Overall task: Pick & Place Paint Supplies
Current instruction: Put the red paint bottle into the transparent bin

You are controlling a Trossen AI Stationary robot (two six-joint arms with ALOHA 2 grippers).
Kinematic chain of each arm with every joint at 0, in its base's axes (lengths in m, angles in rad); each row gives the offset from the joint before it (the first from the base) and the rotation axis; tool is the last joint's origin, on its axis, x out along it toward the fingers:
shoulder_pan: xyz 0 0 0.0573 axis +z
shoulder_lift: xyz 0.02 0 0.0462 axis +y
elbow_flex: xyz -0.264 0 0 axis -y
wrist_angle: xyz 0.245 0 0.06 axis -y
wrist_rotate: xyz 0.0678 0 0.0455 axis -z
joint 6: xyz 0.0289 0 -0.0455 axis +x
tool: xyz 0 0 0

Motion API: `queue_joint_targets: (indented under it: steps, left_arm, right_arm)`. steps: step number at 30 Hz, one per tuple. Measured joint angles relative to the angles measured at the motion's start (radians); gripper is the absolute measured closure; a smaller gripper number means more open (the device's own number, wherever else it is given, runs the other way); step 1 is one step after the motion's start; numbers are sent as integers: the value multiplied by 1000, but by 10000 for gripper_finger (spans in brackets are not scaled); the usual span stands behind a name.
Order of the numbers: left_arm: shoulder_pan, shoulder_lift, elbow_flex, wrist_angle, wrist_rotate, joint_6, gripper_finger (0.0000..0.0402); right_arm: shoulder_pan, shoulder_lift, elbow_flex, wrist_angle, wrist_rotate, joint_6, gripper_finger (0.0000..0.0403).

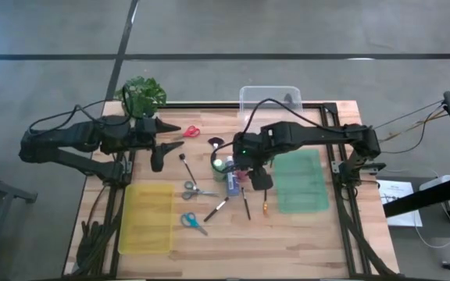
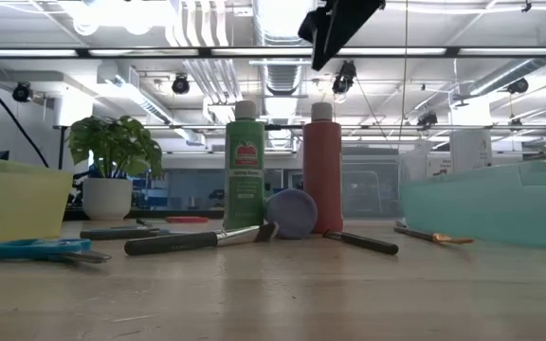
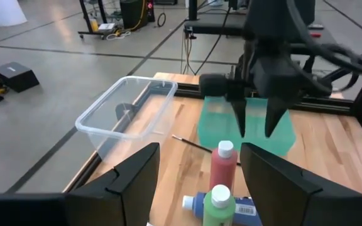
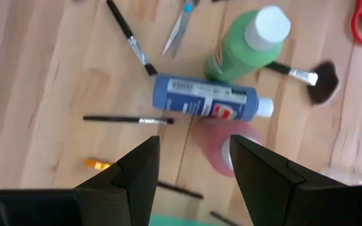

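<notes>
Three white-capped paint bottles cluster mid-table. The green bottle (image 1: 219, 162) (image 2: 245, 166) and the pink bottle (image 4: 222, 147) (image 2: 322, 169) stand upright on their bases. The blue bottle (image 1: 232, 186) (image 4: 205, 100) lies on its side beside them. My right gripper (image 4: 193, 163) (image 3: 256, 116) (image 2: 339, 24) hangs open above the pink bottle, fingers pointing down and clear of its cap. My left gripper (image 3: 200, 179) (image 1: 170, 140) is open and waits level at the table's left, facing the bottles. Thin brushes (image 1: 216, 209) and grey scissors (image 1: 198, 189) lie flat nearby.
A yellow tray (image 1: 147, 218) lies near left and a green tray (image 1: 298, 181) right of the bottles. A clear bin (image 1: 270, 99) and a potted plant (image 1: 144, 94) stand at the far edge. Red scissors (image 1: 191, 132), blue scissors (image 1: 194, 222) and a fan brush (image 1: 216, 142) lie around.
</notes>
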Motion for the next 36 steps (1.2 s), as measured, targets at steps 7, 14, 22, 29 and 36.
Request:
queue_joint_targets:
  steps: [7, 14, 22, 29, 36]
  left_arm:
    - [0, 0, 0, -1, 3, 0, 167]
    - [0, 0, 0, -3, 3, 0, 167]
    - [-1, 0, 0, -3, 3, -1, 167]
    - [-1, 0, 0, -3, 3, -1, 167]
    - [-1, 0, 0, -3, 3, -4, 167]
  right_arm:
    - [-10, -5, -58, 51, 61, -6, 211]
    - [-42, -16, -92, 99, 63, -8, 211]
    - [-72, -12, -153, 103, 63, -22, 211]
    - [-74, -13, -183, 132, 63, -23, 211]
    - [-79, -13, -183, 146, 63, -23, 211]
